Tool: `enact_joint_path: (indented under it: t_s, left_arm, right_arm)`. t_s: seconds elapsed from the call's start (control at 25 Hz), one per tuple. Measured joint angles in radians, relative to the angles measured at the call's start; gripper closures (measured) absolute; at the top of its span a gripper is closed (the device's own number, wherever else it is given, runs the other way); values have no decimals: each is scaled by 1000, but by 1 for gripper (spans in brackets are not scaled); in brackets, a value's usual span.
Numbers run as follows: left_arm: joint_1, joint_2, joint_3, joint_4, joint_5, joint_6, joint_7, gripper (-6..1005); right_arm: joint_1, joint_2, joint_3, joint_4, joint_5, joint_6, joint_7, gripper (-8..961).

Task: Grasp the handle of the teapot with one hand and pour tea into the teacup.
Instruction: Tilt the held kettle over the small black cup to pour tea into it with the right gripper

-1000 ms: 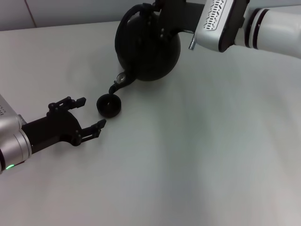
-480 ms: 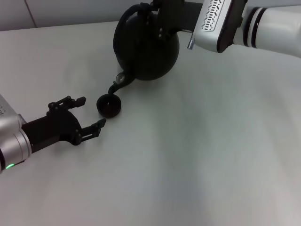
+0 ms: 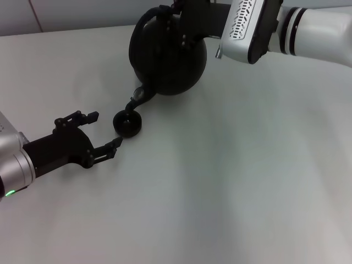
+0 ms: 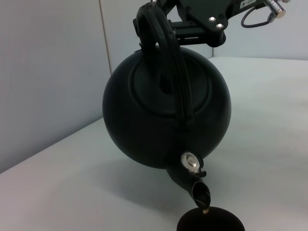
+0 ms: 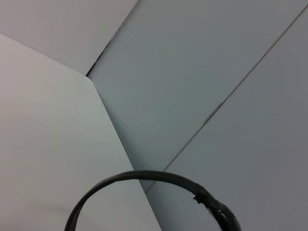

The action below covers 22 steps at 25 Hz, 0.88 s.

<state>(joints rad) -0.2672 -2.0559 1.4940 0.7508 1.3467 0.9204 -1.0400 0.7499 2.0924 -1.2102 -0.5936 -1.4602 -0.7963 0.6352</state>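
1. Walls of pale panel rise behind the bare light surface (image 3: pixel 231 181); nothing stands between the teapot (image 3: pixel 168 52) and the teacup (image 3: pixel 127 122).
2. Teapot hangs at 12 o'clock in the head view, tipped, its spout (image 4: pixel 192 185) aimed down toward 7 o'clock, just over the teacup's rim.
3. Right pincer (image 3: pixel 184 14) is clamped on the handle (image 4: pixel 166 62) at its top, seemingly.
4. Left pincer (image 3: pixel 102 132), at 9 o'clock, rests with fingers apart, holding nothing, just beside the teacup.
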Motion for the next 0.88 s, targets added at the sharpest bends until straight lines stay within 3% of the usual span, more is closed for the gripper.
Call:
enact_joint_path:
  t_s: [0.6,0.88]
  left_arm:
    - [10,-1,0,1,0,0,0,206]
    - [17,-1,0,1,0,10,0,206]
  right_arm:
    - [-23,-6,12,0,76,-11,138,865]
    - [-116,-10,50,-2,322,-69,200,866]
